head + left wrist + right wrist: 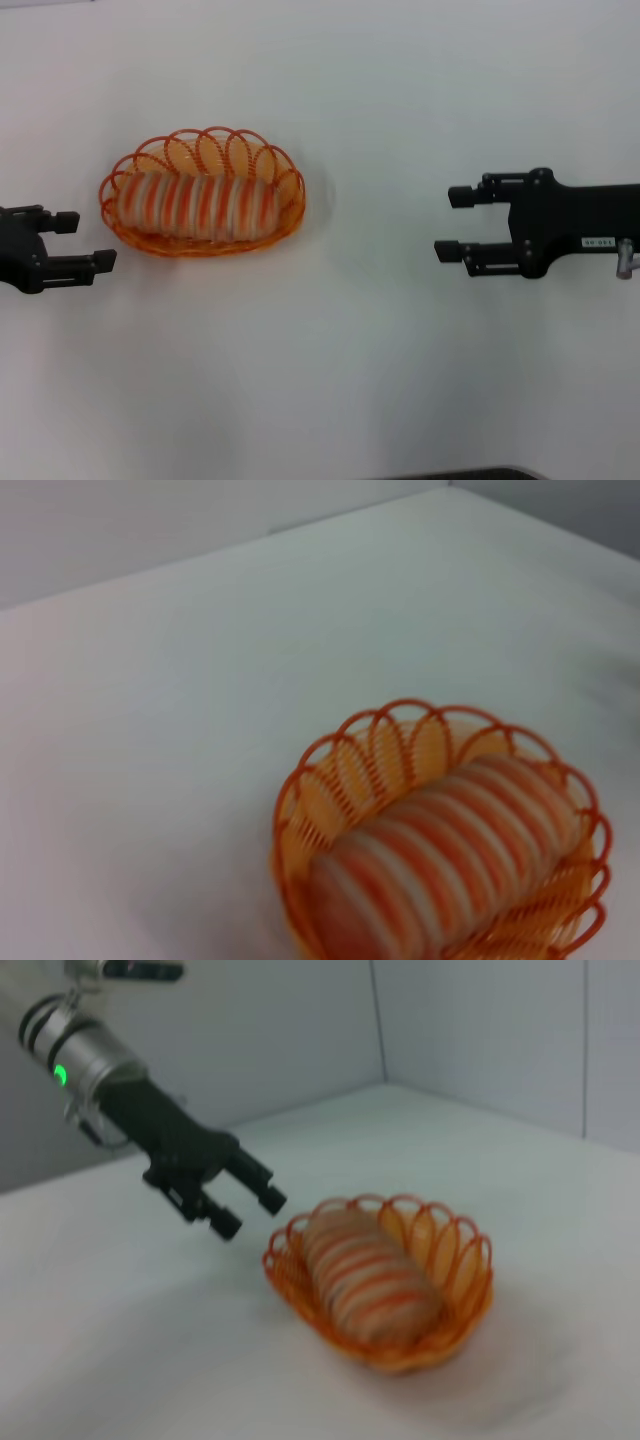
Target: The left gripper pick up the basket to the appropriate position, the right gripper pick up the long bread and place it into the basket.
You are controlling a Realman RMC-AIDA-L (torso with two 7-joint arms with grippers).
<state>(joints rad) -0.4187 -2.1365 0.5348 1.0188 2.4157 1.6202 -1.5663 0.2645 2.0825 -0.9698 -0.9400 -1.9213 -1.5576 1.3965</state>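
Observation:
The orange wire basket [287, 222] stands on the white table, left of centre. The long bread [198, 206], pale with orange stripes, lies lengthwise inside it. Both also show in the left wrist view (basket [300, 800], bread [440, 860]) and in the right wrist view (basket [460, 1260], bread [365, 1280]). My left gripper [88, 241] is open and empty, just left of the basket, apart from it; it shows in the right wrist view [250, 1210]. My right gripper [455, 223] is open and empty, far to the right of the basket.
The white table [330, 380] stretches around the basket. A grey wall [300, 1030] rises behind the table. A dark edge [460, 473] shows at the table's front.

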